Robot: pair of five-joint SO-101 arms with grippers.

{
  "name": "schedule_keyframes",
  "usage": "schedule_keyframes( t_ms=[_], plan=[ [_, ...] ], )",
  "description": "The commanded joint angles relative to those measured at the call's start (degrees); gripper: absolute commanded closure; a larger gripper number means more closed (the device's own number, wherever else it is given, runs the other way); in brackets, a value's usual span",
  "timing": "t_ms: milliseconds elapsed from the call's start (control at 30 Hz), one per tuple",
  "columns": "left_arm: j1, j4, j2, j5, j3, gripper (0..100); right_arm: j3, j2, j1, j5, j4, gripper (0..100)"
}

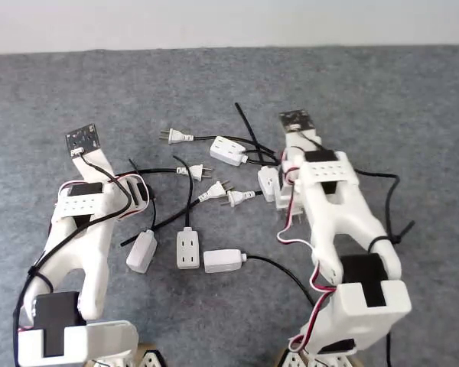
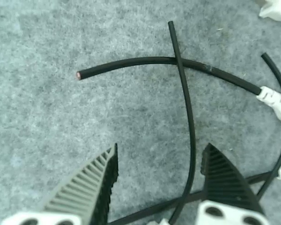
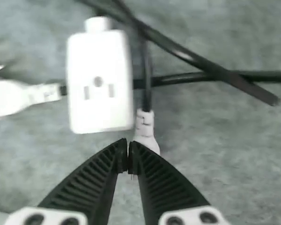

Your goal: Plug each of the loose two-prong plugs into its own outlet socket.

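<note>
The right gripper (image 3: 128, 157), at three o'clock on the grey carpet (image 1: 367, 99), is shut tight and empty over a white two-prong plug (image 3: 144, 129) just beside an outlet socket (image 3: 100, 75). The left gripper (image 2: 162, 147), at nine o'clock, gapes wide and empty astride a black cord (image 2: 189, 131).

— Bright here?
— Evenly so; soft, diffuse light over the grey felt-covered table (image 1: 382, 92), faint shadows beside the thin black cords (image 2: 190, 122).
— Any glare?
— The white boxy plastic outlet block (image 3: 100, 77) looks washed out.
</note>
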Motion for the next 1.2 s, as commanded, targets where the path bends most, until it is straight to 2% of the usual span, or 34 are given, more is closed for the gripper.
schedule_keyframes(
  t_ms=[0, 400, 600, 767, 1167],
  plan=[
    [0.0, -1.1, -0.3, -0.4, -2.8, 73, -0.4, -3.5, 2.2, 1.3, -1.4, 99.0],
    [0.0, -1.1, -0.3, -0.4, -2.8, 73, -2.6, -3.5, 1.8, 1.7, -2.2, 98.9],
    [0.0, -1.1, -0.3, -0.4, -2.8, 73, -2.8, -3.2, -0.8, 5.6, -2.2, 90.4],
    [0.0, -1.1, -0.3, -0.4, -2.8, 73, -4.1, -0.7, -2.2, 8.0, -2.3, 89.8],
    [0.0, -1.1, -0.3, -0.4, -2.8, 73, -9.1, 5.4, -0.4, 11.7, -2.2, 90.1]
  ],
)
